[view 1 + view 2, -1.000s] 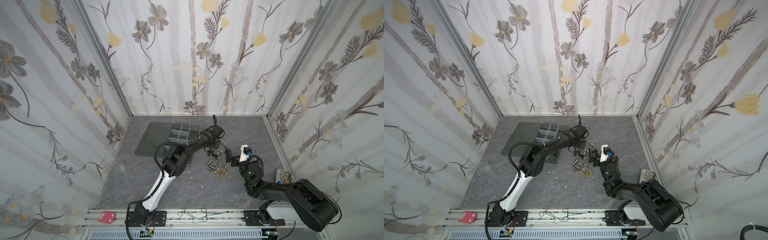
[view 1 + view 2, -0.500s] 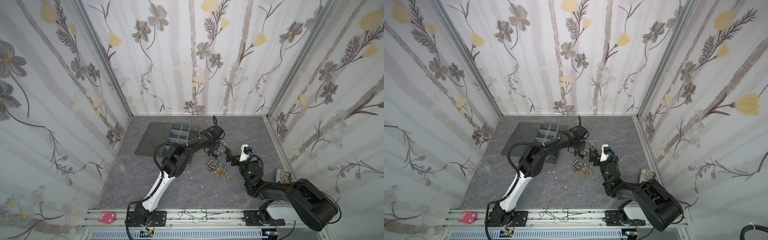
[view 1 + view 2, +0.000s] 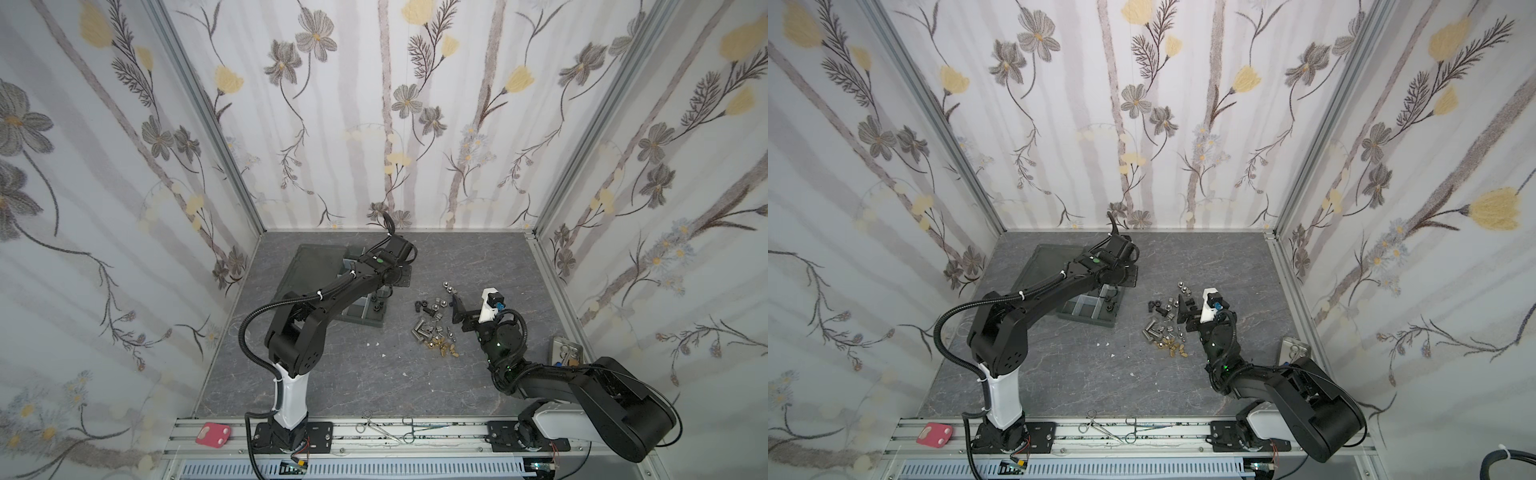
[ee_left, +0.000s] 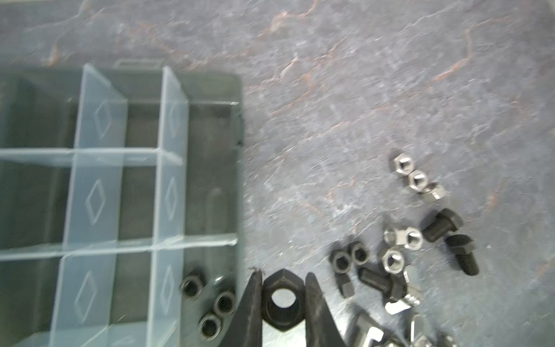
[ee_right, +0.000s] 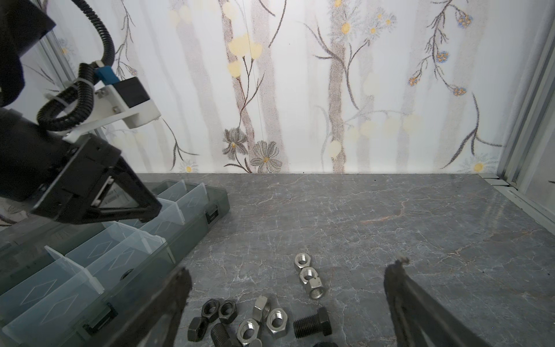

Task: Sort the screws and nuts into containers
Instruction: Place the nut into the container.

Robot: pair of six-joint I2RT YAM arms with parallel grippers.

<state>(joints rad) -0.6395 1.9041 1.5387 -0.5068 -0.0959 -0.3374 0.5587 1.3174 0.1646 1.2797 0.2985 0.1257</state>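
Metal tray (image 3: pixel 554 348), forceps (image 3: pixel 376 424), pink pad (image 3: pixel 215 434).

Your table (image 3: pixel 457 266) was a grey slab veined like marble. Toward its back left sat a dark box (image 3: pixel 365 321), with its lid (image 3: pixel 316 266) lying open flat beside it. Near the box's right side, loose screws and nuts (image 3: pixel 432 320) lay in a scattered cluster. Black and silver ones were farther back, brass pieces (image 3: pixel 442 349) at the front. A few white specks (image 3: pixel 376 344) lay before the box. A metal tray (image 3: pixel 554 348) rested by the right edge.
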